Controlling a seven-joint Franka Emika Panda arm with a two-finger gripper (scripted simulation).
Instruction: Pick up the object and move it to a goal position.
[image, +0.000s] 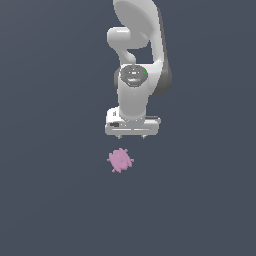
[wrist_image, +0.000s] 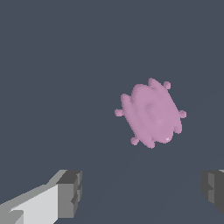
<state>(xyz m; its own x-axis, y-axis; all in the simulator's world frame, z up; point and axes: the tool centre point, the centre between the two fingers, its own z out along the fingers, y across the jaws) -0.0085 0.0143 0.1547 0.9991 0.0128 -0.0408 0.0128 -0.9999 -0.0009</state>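
Wrist view: hand (wrist_image: 142, 192) wide open, seemingly empty.

A plain dark slate-grey surface (image: 50, 200) carries only the pale pink object (image: 120, 160), lying flat

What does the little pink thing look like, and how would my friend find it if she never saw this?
Start at the big white robot arm and follow it down to its end effector, which is open. On the dark grey floor just past it, slightly toward the exterior view's left, lies the object, untouched. It is the only pink thing: a small, flattish, rounded lump with stubby nubs around its edge.
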